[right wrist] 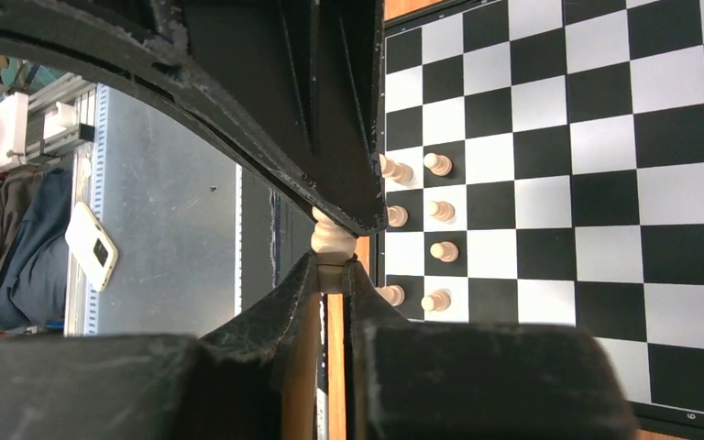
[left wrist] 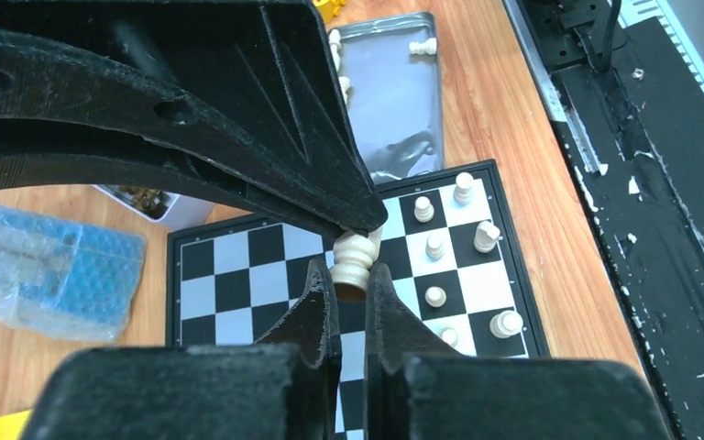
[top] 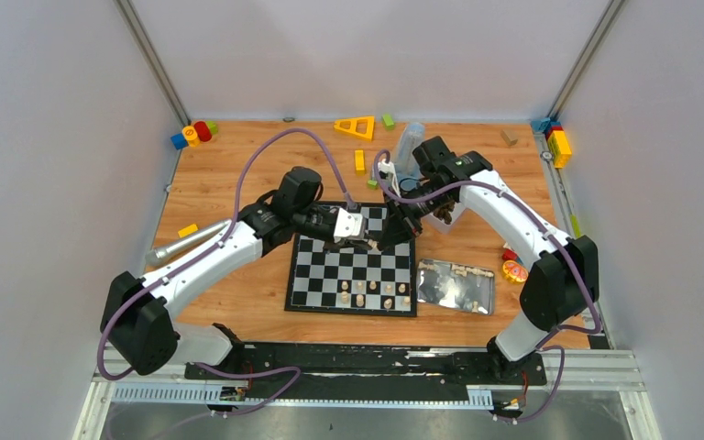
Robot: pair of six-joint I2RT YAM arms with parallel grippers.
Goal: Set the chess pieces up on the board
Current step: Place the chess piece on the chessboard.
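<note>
Left tool (left wrist: 351, 278): shut tight on one cream piece (left wrist: 354, 258). It pinches the piece at one end, and the piece leans a little.
Right tool (right wrist: 332, 275): open a little and opening, around the same piece (right wrist: 331, 238).
Where the tools are: both are up over the far side of the board (top: 316, 275), very close to each other.
Standing pieces (top: 367, 293): a small bunch stands in the rows at the near edge of the board, packed close together.
Spare pieces (top: 463, 271): these lie in the shiny tin (top: 440, 291), which sits on the tabletop (top: 229, 284) just beside the board.
Weight: I think each piece is very light, so only a soft squeeze is needed.
Hardness: they look hard and stiff and should not squash.
Slippery: they are smooth and round, so one could twist or pop out of the tool.
Tippy: each piece is tall with a small foot, so a tiny bump could knock it over, and its neighbours too.
Best place to hold: around the thin middle, from straight above, so the flat foot is free to land on its square.
Letting go: open slowly and lift straight up.
</note>
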